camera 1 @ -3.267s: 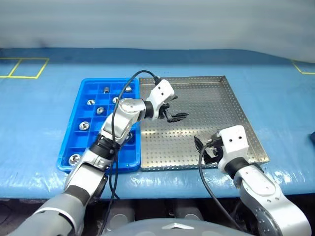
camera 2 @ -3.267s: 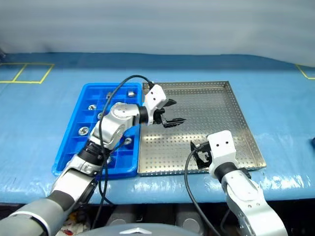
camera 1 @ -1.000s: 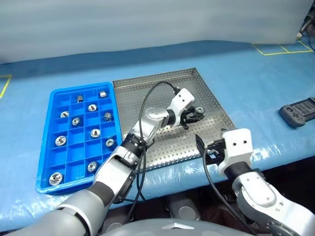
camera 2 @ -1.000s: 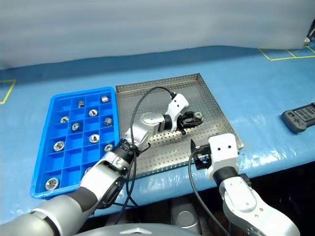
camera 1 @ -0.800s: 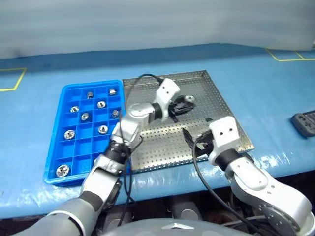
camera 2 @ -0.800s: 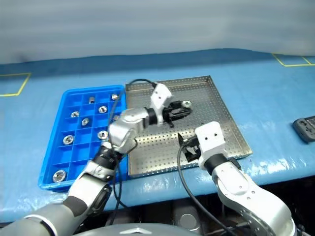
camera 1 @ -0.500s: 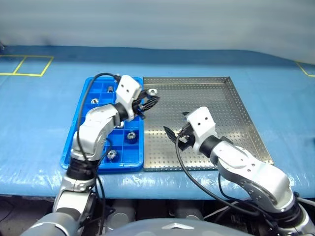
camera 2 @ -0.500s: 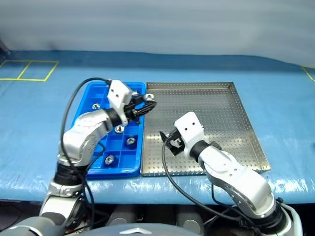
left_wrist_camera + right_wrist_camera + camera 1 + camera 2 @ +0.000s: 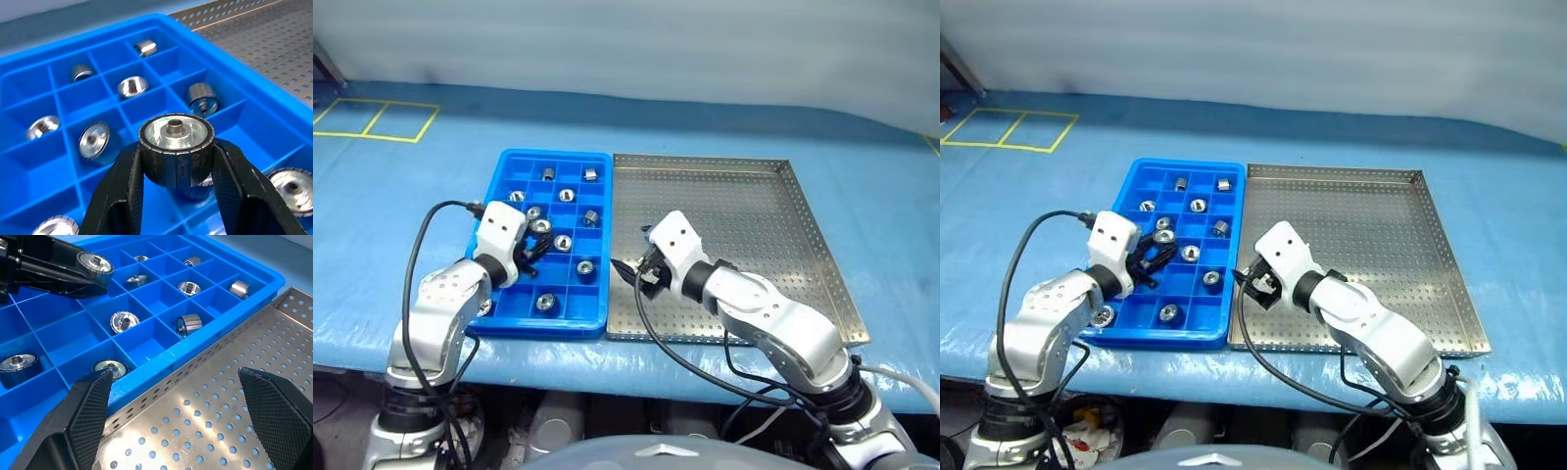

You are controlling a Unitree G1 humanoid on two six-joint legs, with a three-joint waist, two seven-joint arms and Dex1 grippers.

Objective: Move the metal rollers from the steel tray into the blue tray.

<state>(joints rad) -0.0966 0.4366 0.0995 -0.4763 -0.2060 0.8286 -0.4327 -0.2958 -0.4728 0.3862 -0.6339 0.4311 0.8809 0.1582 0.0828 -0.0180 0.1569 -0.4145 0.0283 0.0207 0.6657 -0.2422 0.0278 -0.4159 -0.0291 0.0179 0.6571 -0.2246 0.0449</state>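
Blue sheeting is covering the desk (image 9: 401, 206), and the blue tray (image 9: 506, 320) is lying on it as the landmark for everything else. Yellow tape lines (image 9: 374, 121) are sitting well apart from the tray, beyond its far left corner, with wide bare sheeting between.

Just beside the tray's right wall the steel tray (image 9: 773, 225) is lying, rim against rim, its perforated floor showing bare all the way to its far and right rims.

Over the tray's left-middle compartments the left tool (image 9: 175, 171) is hanging, its two black fingers (image 9: 120, 196) clenching one metal roller (image 9: 176, 147) by its ribbed side, flange and central hole facing up, clear above the dividers. Other metal rollers (image 9: 201, 97) are sitting singly in compartments around it, mostly in the far and middle rows; several compartments are lying unfilled, including one against the right wall near the front.

Right of the tray, the right tool (image 9: 176, 396) is hovering just inside the steel tray's left rim, its fingers (image 9: 90, 406) standing wide apart and gripping nothing, pointing toward the blue tray's right wall.
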